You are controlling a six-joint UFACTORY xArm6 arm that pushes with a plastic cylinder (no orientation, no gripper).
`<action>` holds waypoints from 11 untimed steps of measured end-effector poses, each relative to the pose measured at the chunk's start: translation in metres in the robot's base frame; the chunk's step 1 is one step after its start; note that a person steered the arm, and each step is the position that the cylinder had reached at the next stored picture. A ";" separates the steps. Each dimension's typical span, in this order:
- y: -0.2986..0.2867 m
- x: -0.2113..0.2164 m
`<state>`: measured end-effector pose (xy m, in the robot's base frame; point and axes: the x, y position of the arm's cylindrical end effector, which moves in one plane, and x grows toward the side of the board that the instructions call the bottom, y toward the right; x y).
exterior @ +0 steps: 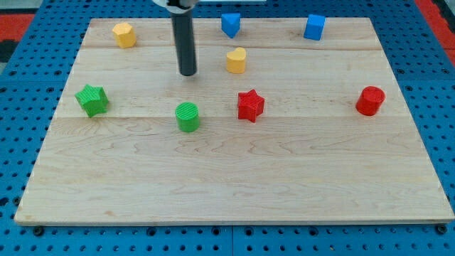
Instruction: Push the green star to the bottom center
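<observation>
Green star sitting near the table's left edge, about mid-height in the view, touching nothing. My tip planted well off to its right and a bit toward the view's top, closer to the green cylinder, which lies straight below the tip toward the view's bottom. So: star lies left and slightly down from the tip, while bottom center lies right and down from the star. Probably means swinging round to the star's upper-left side first, then shoving it diagonally toward the bottom middle; green cylinder looks close enough to that line to be worth watching. No hand to speak of here, just a bare rod, so nothing to spread or clamp. Head count: two green (star, cylinder), two red (red star, red cylinder), two yellow (yellow block up top-left, yellow heart-ish one, shape a bit hard to call at this size), two blue (blue block, blue cube) along the top. Eight total, one tip
</observation>
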<state>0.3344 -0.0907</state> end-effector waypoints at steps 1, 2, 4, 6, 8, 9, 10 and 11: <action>-0.037 -0.005; -0.066 -0.005; -0.130 0.018; -0.167 0.023; -0.090 0.126; -0.079 0.128; -0.071 0.152; -0.031 0.187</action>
